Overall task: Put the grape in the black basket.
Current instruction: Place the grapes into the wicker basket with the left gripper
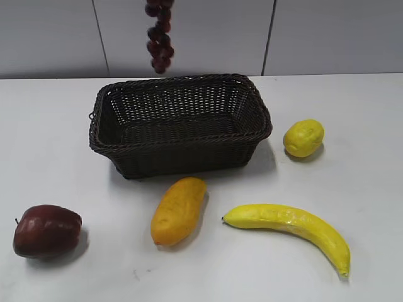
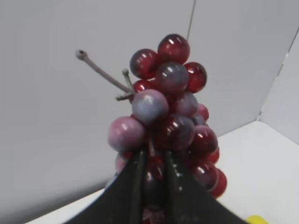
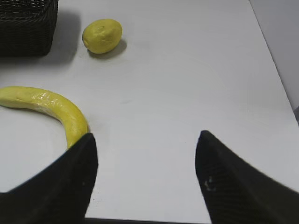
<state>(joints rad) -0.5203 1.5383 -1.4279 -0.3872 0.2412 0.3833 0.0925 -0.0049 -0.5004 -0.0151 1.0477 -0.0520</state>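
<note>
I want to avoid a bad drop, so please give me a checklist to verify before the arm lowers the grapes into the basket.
1. Grip: left gripper shut on the grape: ok.
2. Height: the grape hangs well above the black basket: ok.
3. Alignment: it hangs over the far rim in the exterior view; depth unclear: cannot tell.
4. Basket inside free of fruit: ok.
5. Right gripper open, low over the table near the banana, away from the basket: ok.
6. Lemon beside the basket, not in the path: ok.

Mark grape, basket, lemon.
grape (image 2: 170,116), left wrist view, middle of the bunch
basket (image 1: 189,148), exterior view, front rim
lemon (image 3: 102,35), right wrist view, middle of the fruit
</note>
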